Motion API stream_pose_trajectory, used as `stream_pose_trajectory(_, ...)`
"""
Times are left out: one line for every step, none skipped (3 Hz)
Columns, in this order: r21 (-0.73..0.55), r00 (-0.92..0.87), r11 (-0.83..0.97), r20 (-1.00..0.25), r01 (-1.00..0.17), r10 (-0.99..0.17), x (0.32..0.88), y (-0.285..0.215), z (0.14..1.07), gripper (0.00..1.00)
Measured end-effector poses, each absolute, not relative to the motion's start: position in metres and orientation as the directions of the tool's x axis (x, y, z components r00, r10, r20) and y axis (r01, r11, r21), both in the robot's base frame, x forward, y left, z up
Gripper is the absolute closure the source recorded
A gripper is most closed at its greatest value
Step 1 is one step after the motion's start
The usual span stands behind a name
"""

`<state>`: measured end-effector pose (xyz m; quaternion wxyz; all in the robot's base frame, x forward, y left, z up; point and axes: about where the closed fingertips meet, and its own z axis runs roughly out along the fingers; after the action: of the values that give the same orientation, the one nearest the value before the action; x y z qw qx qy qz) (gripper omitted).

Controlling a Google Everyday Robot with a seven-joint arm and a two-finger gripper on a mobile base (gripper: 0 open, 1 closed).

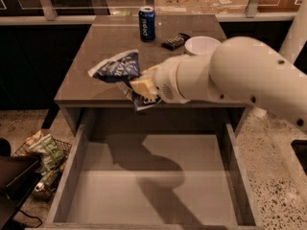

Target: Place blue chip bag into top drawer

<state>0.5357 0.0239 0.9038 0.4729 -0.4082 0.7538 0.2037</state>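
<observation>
Dark-blue foil, the blue chip bag [115, 67] hangs crumpled from the gripper [140, 89], its fingers clamped on it above the front edge of the tabletop [96, 87]. Below, the top drawer [71, 176] stands pulled out, its flat bottom showing only the arm's shadow. A white bowl [202, 44] and a soda can [147, 23] sit farther back.

Blue soda can [147, 23] upright, tabletop [98, 61] 12 o'clock; black flat object [175, 41], white bowl [202, 45] toward 1 o'clock. Wire basket [45, 152] with snack bags on floor [273, 147], 8 o'clock.
</observation>
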Motion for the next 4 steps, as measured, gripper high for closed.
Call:
stream_pose_trajectory(-0.004, -0.254, 0.541, -0.881, -0.841, -0.4, 0.495, 0.024, 0.854, 1.0)
stream_pose_trajectory(0.058, -0.303, 0.524, -0.867, -0.85, -0.395, 0.451, 0.025, 0.815, 1.0)
stream_pose_trajectory(0.082, -0.353, 0.53, -0.829, -0.844, -0.434, 0.432, 0.021, 0.789, 1.0)
stream_pose_trajectory(0.114, -0.422, 0.542, -0.765, -0.833, -0.487, 0.436, 0.027, 0.764, 1.0)
